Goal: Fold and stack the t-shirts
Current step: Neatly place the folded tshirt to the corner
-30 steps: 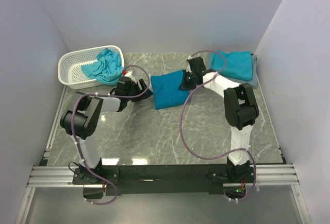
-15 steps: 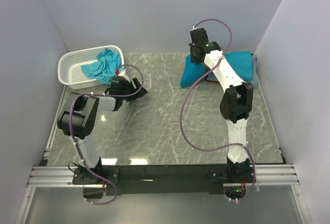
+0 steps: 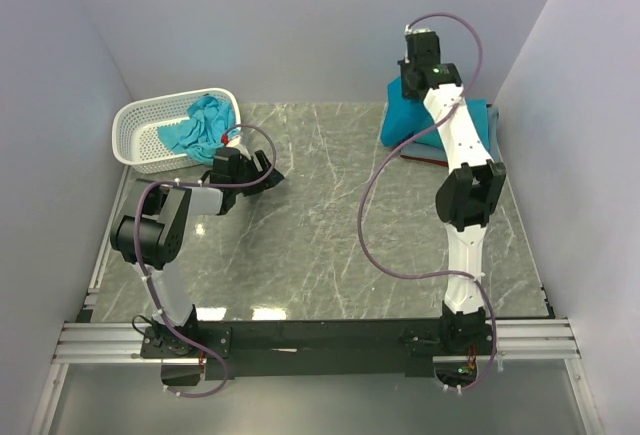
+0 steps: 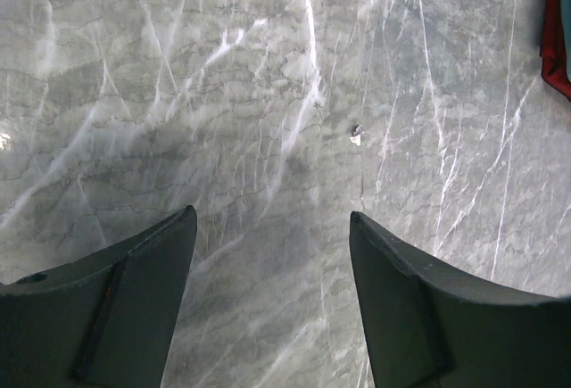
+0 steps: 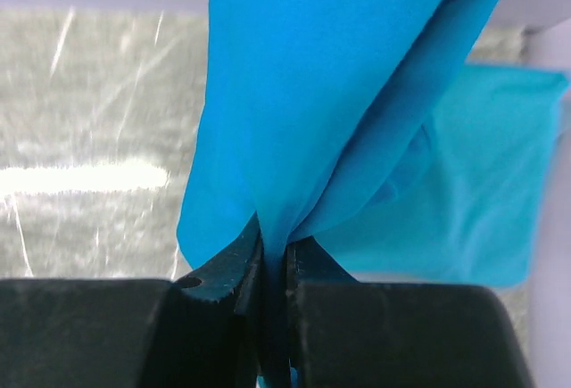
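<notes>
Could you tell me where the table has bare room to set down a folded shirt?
The grey marble tabletop is bare across its centre and front, between the open left gripper and the right arm. Crowded: back left, the white lattice basket of crumpled teal shirts; back right, where the right gripper holds a blue t-shirt above the turquoise stack.

A white plastic lattice basket (image 3: 140, 125) sat on the far-left corner of the table (image 3: 320, 235), close to the left wall (image 3: 50, 105) and tilted a little toward the middle. The table was grey marble with pale veins, and the left wrist view showed a small white speck (image 4: 356, 135) on it. Plain pale walls closed it on three sides, and a silver metal rail (image 3: 100, 340) ran along the near edge
</notes>
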Robot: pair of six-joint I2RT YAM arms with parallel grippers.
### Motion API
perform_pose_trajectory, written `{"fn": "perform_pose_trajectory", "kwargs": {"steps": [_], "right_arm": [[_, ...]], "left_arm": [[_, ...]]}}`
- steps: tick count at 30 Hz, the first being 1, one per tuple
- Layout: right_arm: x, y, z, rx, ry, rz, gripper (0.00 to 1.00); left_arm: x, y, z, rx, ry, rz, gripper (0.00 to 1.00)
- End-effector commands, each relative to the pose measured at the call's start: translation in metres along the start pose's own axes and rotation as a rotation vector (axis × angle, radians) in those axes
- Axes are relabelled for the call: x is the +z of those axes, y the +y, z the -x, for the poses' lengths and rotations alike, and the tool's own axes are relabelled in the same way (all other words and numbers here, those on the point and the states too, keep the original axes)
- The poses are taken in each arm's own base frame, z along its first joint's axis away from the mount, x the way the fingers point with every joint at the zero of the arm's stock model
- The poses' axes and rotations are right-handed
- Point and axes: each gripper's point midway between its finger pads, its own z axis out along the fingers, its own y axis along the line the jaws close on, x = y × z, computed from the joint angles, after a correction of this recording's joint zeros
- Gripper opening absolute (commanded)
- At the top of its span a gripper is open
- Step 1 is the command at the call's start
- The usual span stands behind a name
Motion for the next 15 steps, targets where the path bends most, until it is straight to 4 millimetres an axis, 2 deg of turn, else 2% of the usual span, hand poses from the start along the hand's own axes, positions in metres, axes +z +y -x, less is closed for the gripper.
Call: {"fn": "perform_pose_trajectory", "kwargs": {"steps": [1, 5, 15], "right_arm": [[-0.020, -0.011, 0.044, 0.001, -0.136, 0.033, 0.00], [-0.037, -0.026, 0.057, 0.029, -0.178, 0.040, 0.00], [-0.068, -0.066, 0.067, 0.101, -0.223, 0.074, 0.00]], "left_arm": [[0.005, 0.018, -0.014, 0.008, 0.043, 0.048, 0.76], [0.008, 0.019, -0.016, 0.002, 0.053, 0.043, 0.76], [0.011, 0.019, -0.020, -0.012, 0.066, 0.034, 0.76]]}}
